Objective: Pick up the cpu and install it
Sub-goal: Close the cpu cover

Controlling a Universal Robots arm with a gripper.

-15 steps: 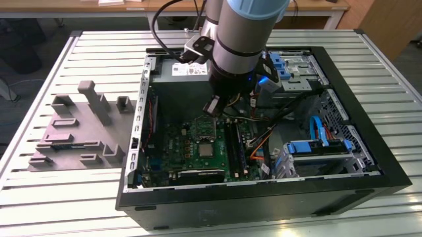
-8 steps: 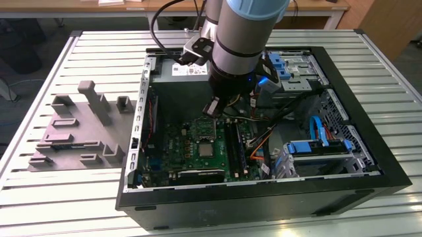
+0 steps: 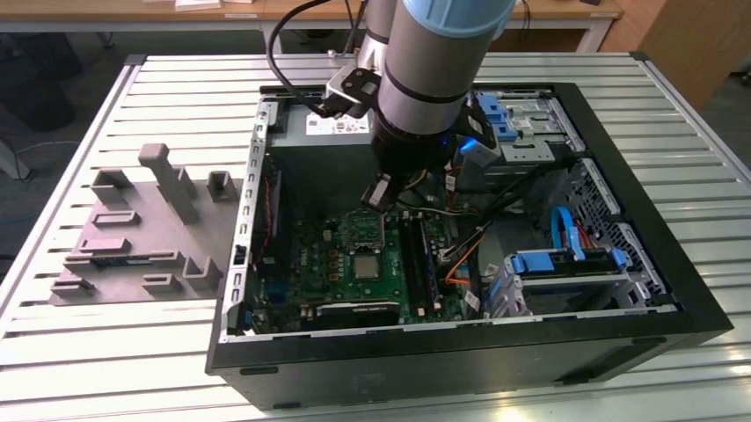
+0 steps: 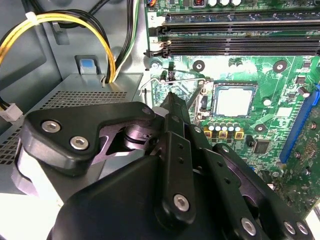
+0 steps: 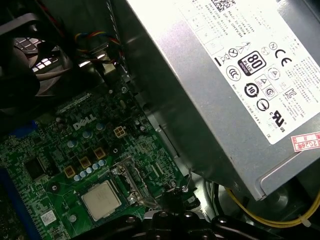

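The cpu [image 3: 368, 267] lies flat in its socket on the green motherboard [image 3: 340, 281], its silver top up, and shows in both wrist views [image 4: 233, 100] [image 5: 101, 200]. The socket's metal load plate [image 4: 172, 82] stands swung open beside it, with its wire lever [image 5: 186, 181] free. My gripper [image 3: 378, 199] hangs inside the computer case over that open plate, a short way from the cpu. Its black fingers [image 4: 172, 107] come together to one narrow tip, shut with nothing visible between them [image 5: 172, 194].
The open black case [image 3: 657, 290] lies on a slatted metal table [image 3: 105, 352]. A grey power supply [image 5: 225, 75] with yellow and black cables [image 4: 60, 20] sits close by the gripper. Memory slots [image 4: 240, 45] run past the socket. A grey moulded tray [image 3: 129, 237] stands at the exterior view's left.
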